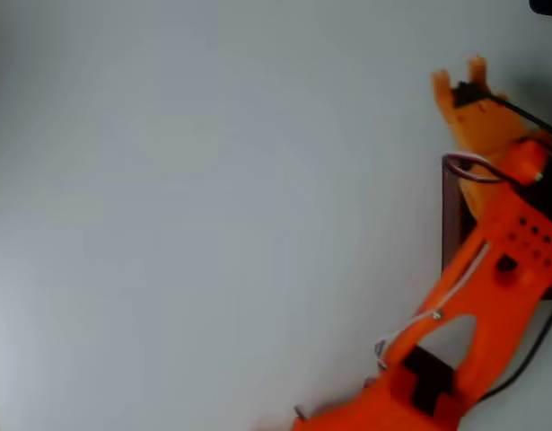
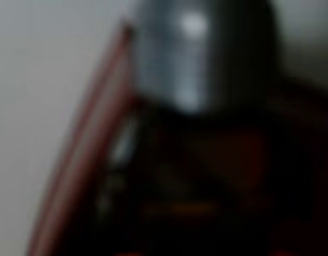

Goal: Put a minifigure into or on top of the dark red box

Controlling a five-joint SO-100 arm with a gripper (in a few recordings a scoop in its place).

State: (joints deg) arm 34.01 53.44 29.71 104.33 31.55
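Note:
The orange arm reaches up the right side of the overhead view, and my gripper (image 1: 460, 76) sits at the top right with two orange prongs of its camera mount showing. A small dark thing sits between them, the wrist camera; the minifigure is hidden under my gripper. In the wrist view the minifigure (image 2: 190, 53) is very close and blurred, with a pale grey-blue head above a dark body. The dark red box (image 1: 452, 215) shows as a thin red wall beside the arm, which hides most of it. In the wrist view, that box's red wall (image 2: 78, 170) slants up the left, with its dark interior behind the figure.
A pale grey table (image 1: 213, 206) spreads across the left and middle of the overhead view. Black cables run along the arm at the right edge.

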